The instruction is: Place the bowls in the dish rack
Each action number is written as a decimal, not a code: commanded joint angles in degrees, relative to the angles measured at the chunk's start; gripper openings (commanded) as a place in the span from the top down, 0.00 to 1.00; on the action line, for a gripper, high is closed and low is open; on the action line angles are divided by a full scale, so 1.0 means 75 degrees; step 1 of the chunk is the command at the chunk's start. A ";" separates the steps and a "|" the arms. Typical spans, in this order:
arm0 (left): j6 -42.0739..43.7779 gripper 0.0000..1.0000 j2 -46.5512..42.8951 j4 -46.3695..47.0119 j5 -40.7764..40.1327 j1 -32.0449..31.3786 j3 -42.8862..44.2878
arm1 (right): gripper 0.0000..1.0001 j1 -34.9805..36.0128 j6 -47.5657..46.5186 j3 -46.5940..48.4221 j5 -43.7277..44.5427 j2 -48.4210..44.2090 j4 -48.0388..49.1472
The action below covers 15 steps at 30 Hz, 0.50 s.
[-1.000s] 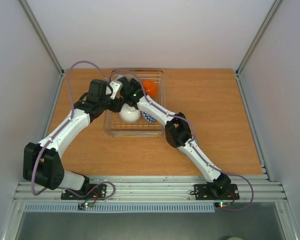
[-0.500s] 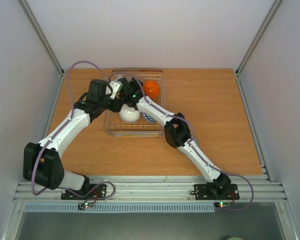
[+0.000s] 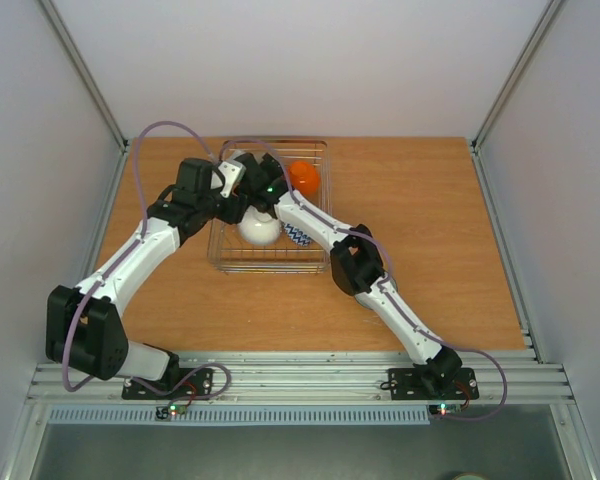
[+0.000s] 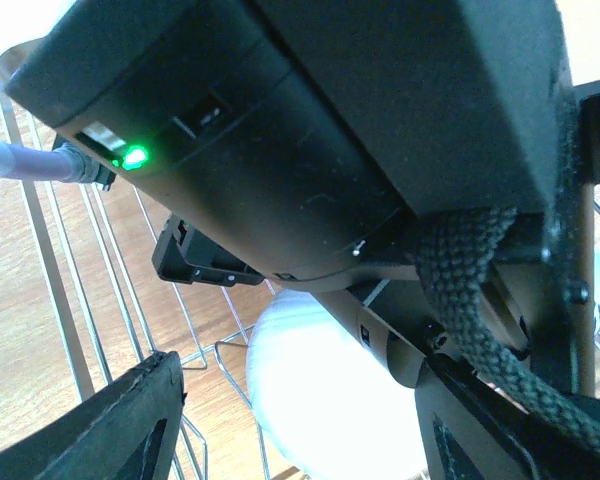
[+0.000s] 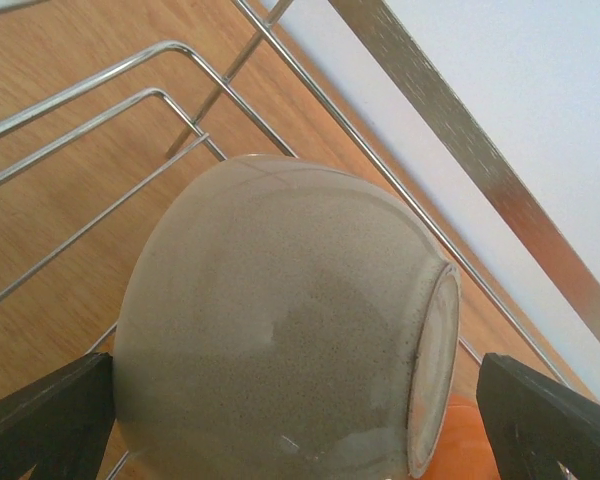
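The silver wire dish rack stands at the back middle of the table. In it lie a white bowl, an orange bowl and a blue-white zigzag bowl. My right gripper is inside the rack's far left part. In the right wrist view it is open wide around a pale grey-green bowl, which lies on its side against the wires, the orange bowl just behind it. My left gripper is open above the white bowl, beside the right gripper.
The right arm's black housing with a green light fills most of the left wrist view, close to my left gripper. Rack wires run to its left. The white back wall stands behind the rack.
Almost nothing; the right wrist has shifted very slightly over the rack. Both grippers and the bowls stay where they were.
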 commanded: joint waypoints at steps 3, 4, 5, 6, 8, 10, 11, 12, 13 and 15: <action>0.0098 0.36 0.0020 0.0270 0.0150 -0.0061 0.0048 | 0.02 0.0183 0.0455 -0.0159 -0.0636 -0.0910 -0.0154; 0.0101 0.36 0.0012 0.0265 0.0144 -0.0056 0.0049 | 0.01 0.0180 0.0496 -0.0275 -0.0734 -0.0994 -0.0102; 0.0102 0.36 -0.0007 0.0257 0.0121 -0.0058 0.0049 | 0.02 0.0182 0.0543 -0.0461 -0.0834 -0.1098 -0.0018; 0.0098 0.36 -0.0023 0.0265 0.0095 -0.0055 0.0043 | 0.01 0.0181 0.0588 -0.0601 -0.0942 -0.1203 0.0070; 0.0103 0.36 -0.0077 0.0280 0.0042 -0.0055 0.0029 | 0.02 0.0179 0.0700 -0.0800 -0.1174 -0.1411 0.0190; 0.0102 0.36 -0.0115 0.0279 0.0030 -0.0052 0.0026 | 0.01 0.0179 0.0778 -0.0888 -0.1363 -0.1518 0.0207; 0.0111 0.36 -0.0124 0.0283 0.0032 -0.0052 0.0026 | 0.01 0.0179 0.0814 -0.0901 -0.1407 -0.1556 0.0196; 0.0110 0.36 -0.0121 0.0288 0.0018 -0.0050 0.0026 | 0.02 0.0179 0.0833 -0.0898 -0.1422 -0.1593 0.0176; 0.0107 0.36 -0.0127 0.0280 0.0015 -0.0046 0.0026 | 0.02 0.0179 0.0850 -0.0906 -0.1438 -0.1625 0.0137; 0.0103 0.36 -0.0131 0.0271 0.0024 -0.0045 0.0026 | 0.01 0.0176 0.0879 -0.1001 -0.1408 -0.1749 0.0128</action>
